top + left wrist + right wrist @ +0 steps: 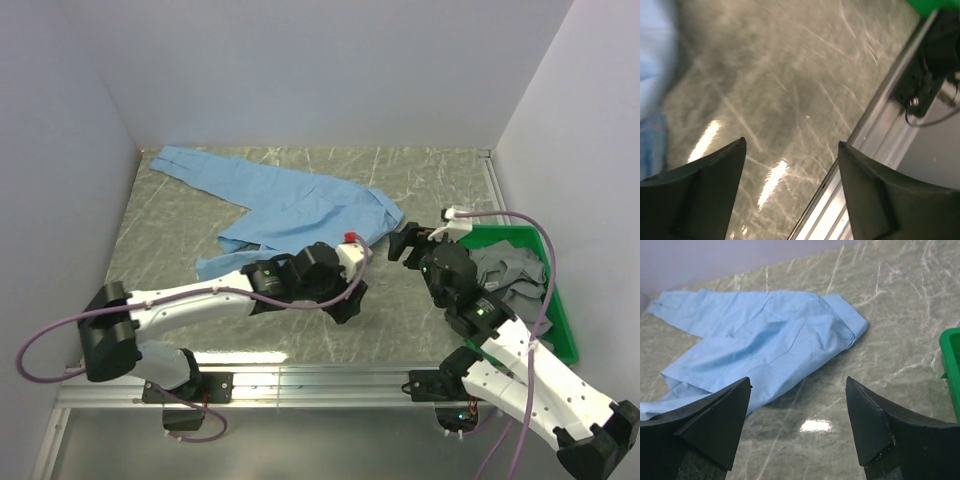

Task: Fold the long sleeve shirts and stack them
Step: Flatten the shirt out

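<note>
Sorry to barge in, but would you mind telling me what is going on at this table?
Two robot arms are set to fold shirts, but neither grips anything. A blue shirt lies loose and unfolded on the table, and grey cloth sits in the green bin at the right. The left gripper is open over bare tabletop beside the shirt. The right gripper is open too, facing the shirt. No fold shows yet.

Light blue long sleeve shirt (300, 205): unfolded, spread flat but rumpled on tabletop (430, 170), left of centre. Collar (385, 207) at right end. One sleeve (190, 165) stretched toward far-left corner; lower part bunched at near left. Grey garment (505, 268): crumpled inside green bin (562, 330) at right; type not determinable.
</note>
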